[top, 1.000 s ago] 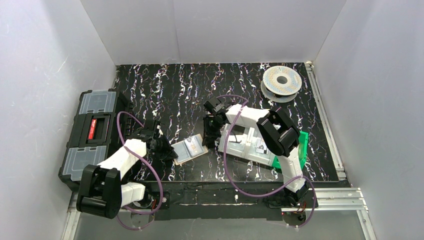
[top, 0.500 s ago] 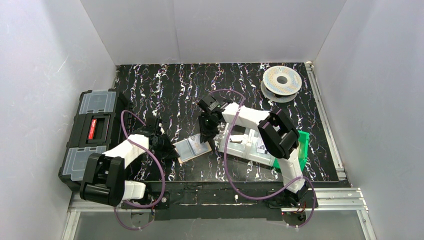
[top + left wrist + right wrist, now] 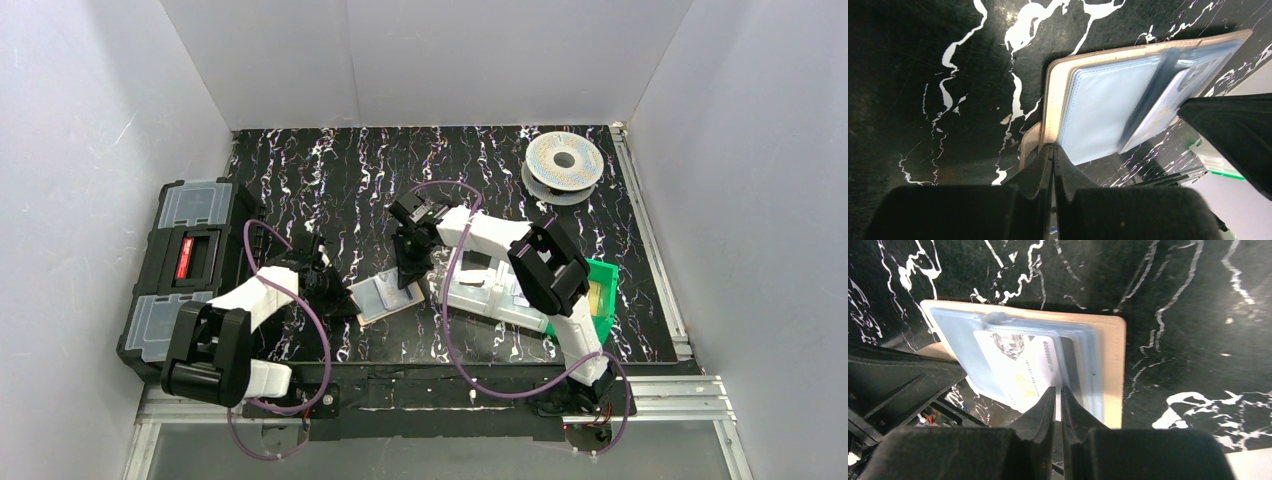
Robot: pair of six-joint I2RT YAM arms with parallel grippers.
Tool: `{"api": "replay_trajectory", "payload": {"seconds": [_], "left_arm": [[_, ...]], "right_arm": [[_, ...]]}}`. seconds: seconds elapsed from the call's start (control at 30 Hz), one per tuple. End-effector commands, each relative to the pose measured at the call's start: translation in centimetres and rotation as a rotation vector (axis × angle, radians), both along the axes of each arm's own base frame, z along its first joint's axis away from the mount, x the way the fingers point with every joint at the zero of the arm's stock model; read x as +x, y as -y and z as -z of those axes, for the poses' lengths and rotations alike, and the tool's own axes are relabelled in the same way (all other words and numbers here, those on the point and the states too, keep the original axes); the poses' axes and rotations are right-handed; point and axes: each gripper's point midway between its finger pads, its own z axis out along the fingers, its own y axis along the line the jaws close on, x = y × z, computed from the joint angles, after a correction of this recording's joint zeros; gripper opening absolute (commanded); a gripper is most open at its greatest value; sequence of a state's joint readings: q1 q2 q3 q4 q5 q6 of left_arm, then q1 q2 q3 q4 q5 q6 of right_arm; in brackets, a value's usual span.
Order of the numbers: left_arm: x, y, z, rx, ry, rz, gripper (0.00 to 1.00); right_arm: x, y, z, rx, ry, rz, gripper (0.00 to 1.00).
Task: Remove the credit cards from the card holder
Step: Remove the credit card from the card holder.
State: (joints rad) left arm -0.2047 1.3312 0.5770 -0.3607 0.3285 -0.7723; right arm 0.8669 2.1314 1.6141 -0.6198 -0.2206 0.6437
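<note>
Right gripper (image 3: 1058,390) is pinching the near end of a credit card (image 3: 1020,362) lying lengthwise toward it, while the left gripper (image 3: 1052,150) is clamping the card holder's (image 3: 1050,105) opposite edge.

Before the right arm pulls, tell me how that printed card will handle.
The credit card looks thin, stiff and glossy, so it will probably slide out flat but could slip from the right gripper. The card holder looks light; it would likely drag along unless the left gripper pins it.
</note>
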Motion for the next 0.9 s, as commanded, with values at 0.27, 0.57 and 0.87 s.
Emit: {"api": "replay_trajectory", "payload": {"seconds": [0.27,0.57,0.87], "left_arm": [[1.8,0.4,-2.4,0.02,0.067,0.041,0.05],[3.8,2.1,-6.6,-0.063,0.149,0.067,0.16],[4.5,2.3,-6.9,-0.062,0.168,0.093,0.21]], "right_arm": [[-2.2,0.6,4.2,-0.104,-0.046,-0.035,0.15],[-2.4,1.0,5.2,-0.11,-0.077,-0.019,0.13],[-2.4,1.7,5.7,-0.11,-0.097,-0.001,0.12]]}}
